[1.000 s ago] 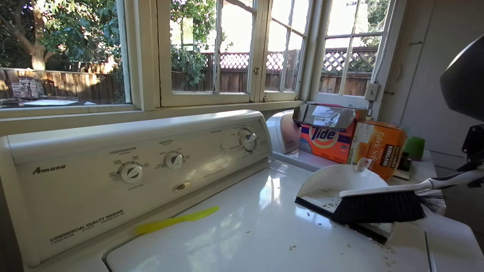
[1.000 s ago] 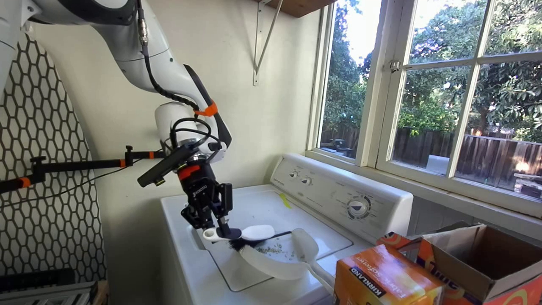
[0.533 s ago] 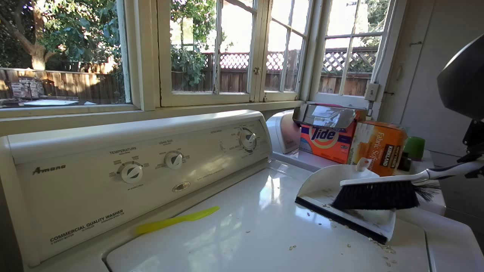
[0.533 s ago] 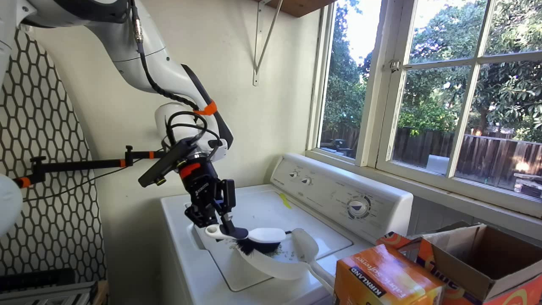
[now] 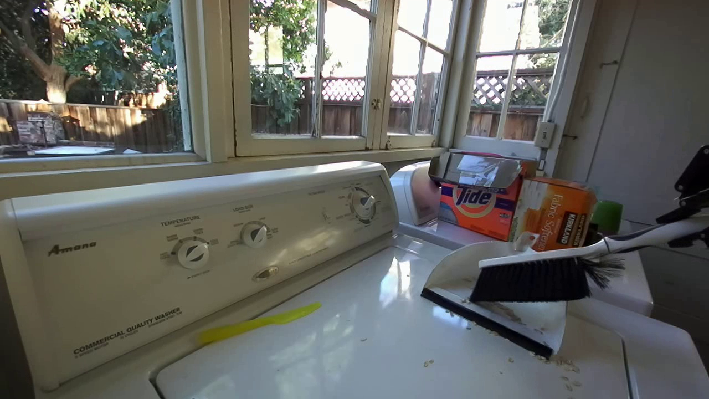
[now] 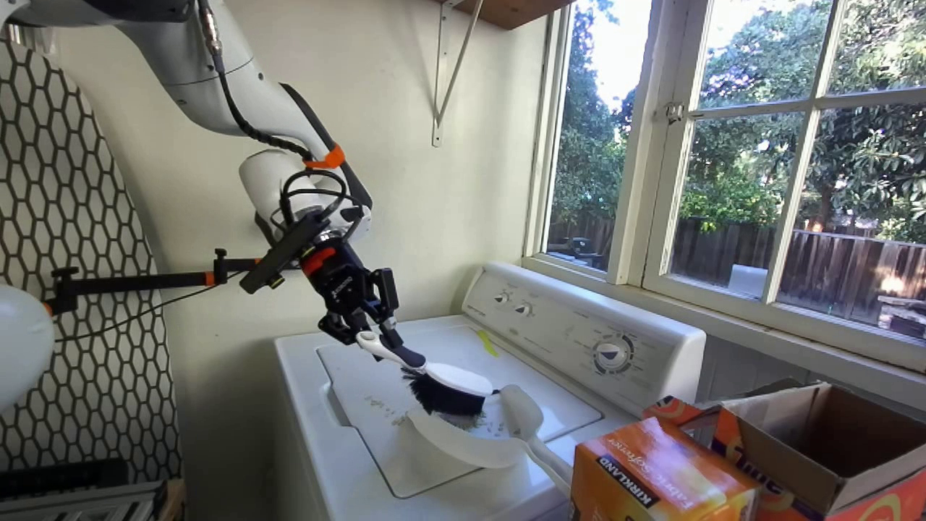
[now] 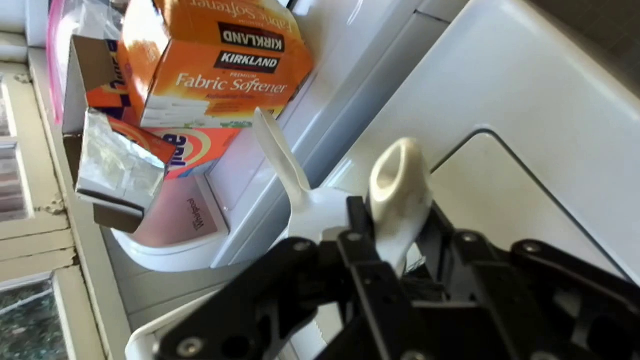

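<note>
My gripper [image 6: 377, 341] is shut on the white and dark handle of a hand brush [image 6: 456, 380]. In the wrist view the handle's looped end [image 7: 400, 200] sticks out between the fingers. The brush slants down, its black bristles [image 5: 529, 281] over the white dustpan [image 5: 451, 269]; whether they touch the pan is hard to tell. The dustpan, also in the wrist view [image 7: 320, 210], lies on the washer lid with pale flakes in it. More flakes [image 5: 565, 366] lie on the lid by its black front lip.
A yellow-green utensil [image 5: 260, 322] lies by the washer's control panel [image 5: 288, 233]. Past the dustpan stand an orange fabric softener box [image 6: 658, 463], an open Tide box [image 6: 832, 449] and a green cup [image 5: 606, 217]. Windows and a wall border the washer.
The gripper has risen and the brush has tilted, bristle end lower, moving from the dustpan's front lip to over its inside. The dustpan has shifted slightly. A pale rounded shape has appeared at an exterior view's edge.
</note>
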You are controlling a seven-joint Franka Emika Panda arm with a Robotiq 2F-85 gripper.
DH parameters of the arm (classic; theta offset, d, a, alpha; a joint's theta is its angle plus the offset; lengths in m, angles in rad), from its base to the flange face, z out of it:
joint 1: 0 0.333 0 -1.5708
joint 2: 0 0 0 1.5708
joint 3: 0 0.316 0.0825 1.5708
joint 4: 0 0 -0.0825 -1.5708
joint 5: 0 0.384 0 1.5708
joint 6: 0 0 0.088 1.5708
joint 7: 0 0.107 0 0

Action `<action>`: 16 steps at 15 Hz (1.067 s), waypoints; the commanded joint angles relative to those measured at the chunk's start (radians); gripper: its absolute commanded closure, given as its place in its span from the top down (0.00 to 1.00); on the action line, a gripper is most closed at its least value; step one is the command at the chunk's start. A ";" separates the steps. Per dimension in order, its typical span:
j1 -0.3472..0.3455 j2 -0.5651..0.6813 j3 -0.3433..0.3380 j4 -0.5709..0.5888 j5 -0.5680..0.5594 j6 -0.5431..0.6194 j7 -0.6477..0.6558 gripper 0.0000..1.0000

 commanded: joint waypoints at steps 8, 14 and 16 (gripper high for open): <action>0.059 -0.096 0.025 -0.031 -0.049 0.023 -0.038 0.07; 0.098 -0.185 0.018 -0.097 -0.039 0.023 -0.080 0.07; 0.103 -0.222 0.029 -0.113 -0.031 0.023 -0.117 0.07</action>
